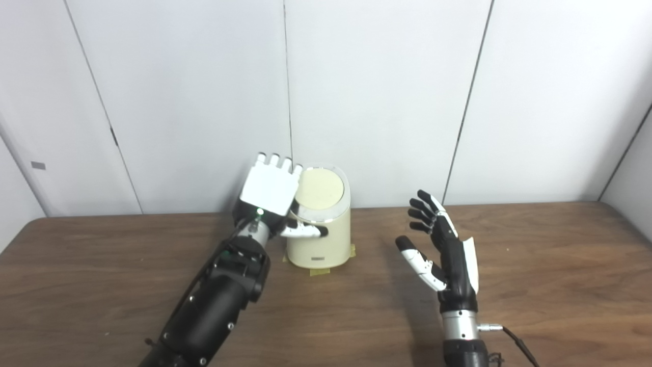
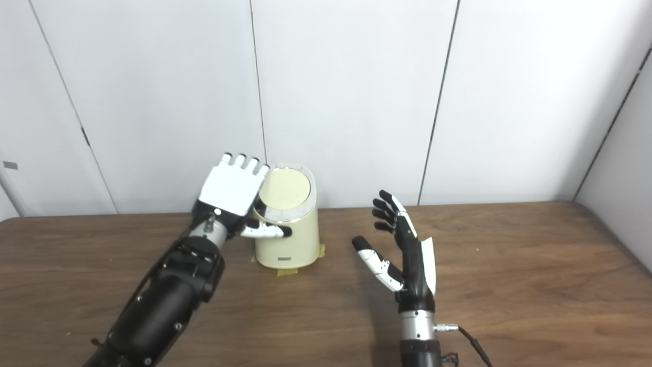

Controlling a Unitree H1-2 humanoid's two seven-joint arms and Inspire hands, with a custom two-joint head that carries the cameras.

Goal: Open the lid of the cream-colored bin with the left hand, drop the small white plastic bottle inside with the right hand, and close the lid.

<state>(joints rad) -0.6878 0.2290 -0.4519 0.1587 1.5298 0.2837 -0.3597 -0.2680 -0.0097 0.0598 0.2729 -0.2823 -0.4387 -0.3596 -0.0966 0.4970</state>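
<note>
The cream-colored bin point(image 1: 320, 243) stands at the back middle of the table, its round slanted lid point(image 1: 319, 187) lying shut inside a shiny ring. My left hand point(image 1: 270, 191) is raised against the bin's left side, fingers straight up beside the lid's rim. Its thumb point(image 1: 305, 232) reaches across the bin's front just under the lid. It holds nothing. My right hand point(image 1: 442, 244) hovers to the right of the bin, palm turned left, fingers spread and empty. No small white bottle shows in either view.
The brown wooden table point(image 1: 550, 265) ends at a white panelled wall point(image 1: 387, 92) right behind the bin. Yellow tape point(image 1: 320, 271) marks the bin's base. A cable point(image 1: 514, 339) trails from my right wrist.
</note>
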